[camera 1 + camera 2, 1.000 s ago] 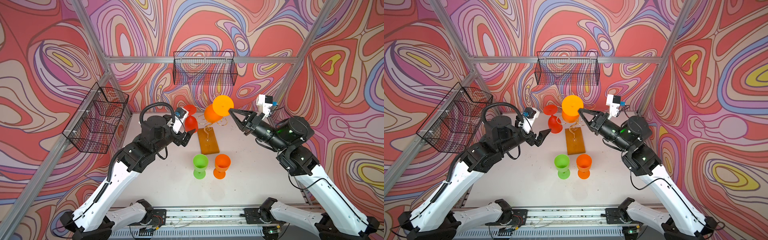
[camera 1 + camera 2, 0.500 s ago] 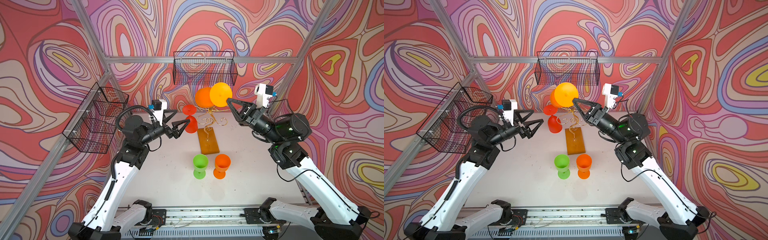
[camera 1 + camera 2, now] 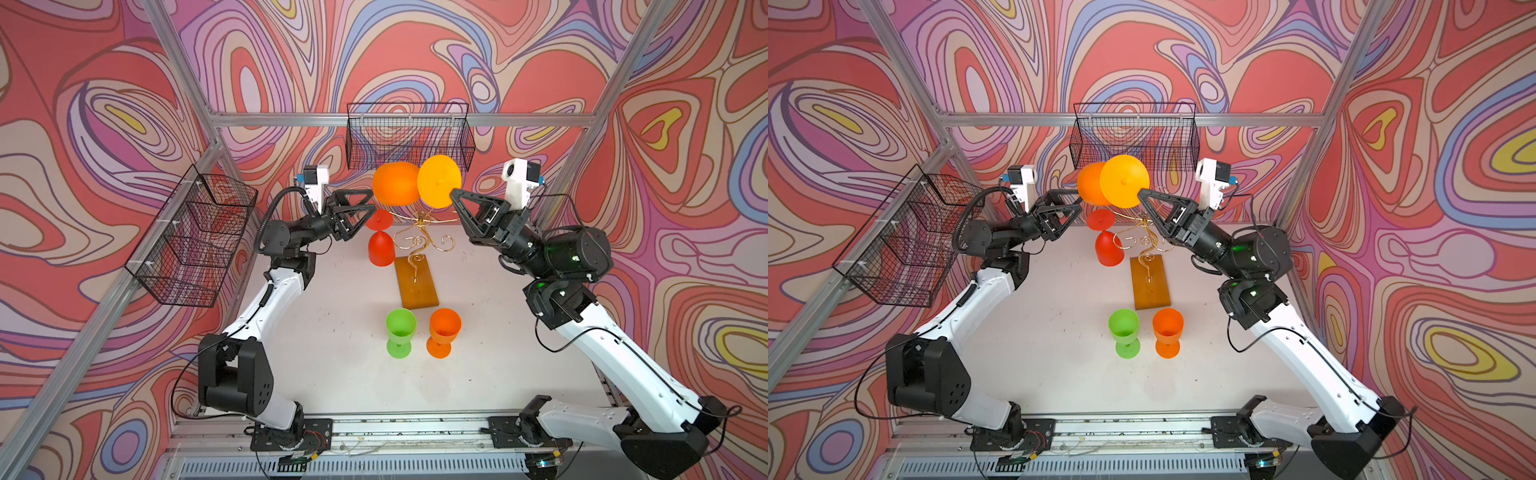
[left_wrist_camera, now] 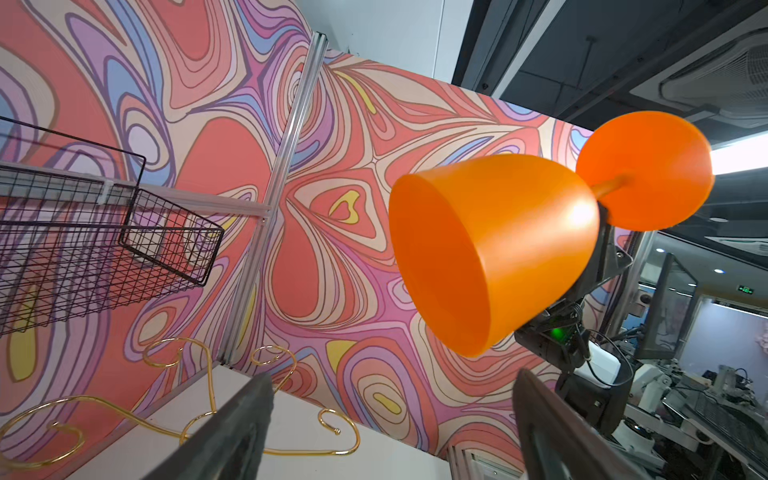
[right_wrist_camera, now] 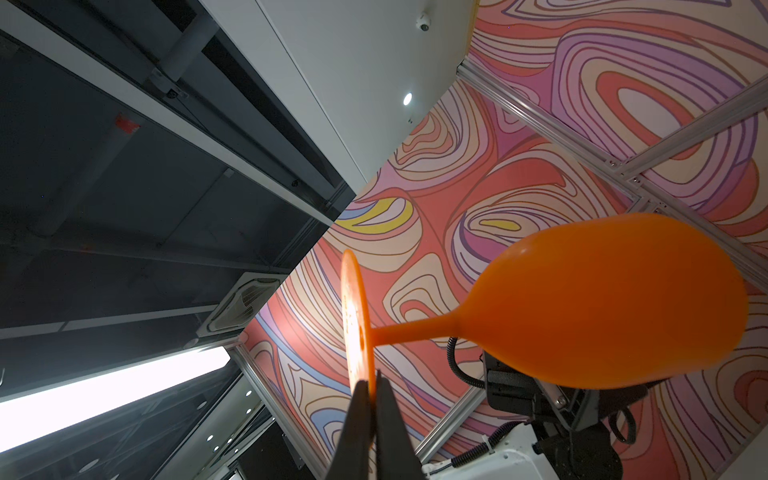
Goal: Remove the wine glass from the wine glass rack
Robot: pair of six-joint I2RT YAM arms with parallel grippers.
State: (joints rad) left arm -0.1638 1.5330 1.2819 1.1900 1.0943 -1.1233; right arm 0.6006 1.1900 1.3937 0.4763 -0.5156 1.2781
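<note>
1. Wine glass (image 3: pixel 395 183), orange plastic, lies sideways in the air just above the top of the wine glass rack (image 3: pixel 422 232), clear of its gold hooks. Foot disc points toward the R arm, bowl mouth toward the L arm.
2. Right gripper (image 3: pixel 454 193): jaws closed to a thin slit, pinching the rim of the wine glass's foot disc. Right wrist view shows the disc edge clamped betw. both fingers (image 5: pixel 355 432).
3. Left gripper (image 3: pixel 373 200): jaws spread wide, nothing betw. them. It sits above the rack on its L-arm side, just beside the bowl's mouth; contact w/ the bowl can't be told.
4. Red glass (image 3: pixel 381 247) hangs upside down at the rack's L-arm side.
5. Green glass (image 3: pixel 400 332) & orange glass (image 3: pixel 444 330) stand upright, side by side, on the white table (image 3: pixel 332 332) just past the rack's near end.
6. Black mesh basket (image 3: pixel 409 137) hangs on the wall behind & above the rack.
</note>
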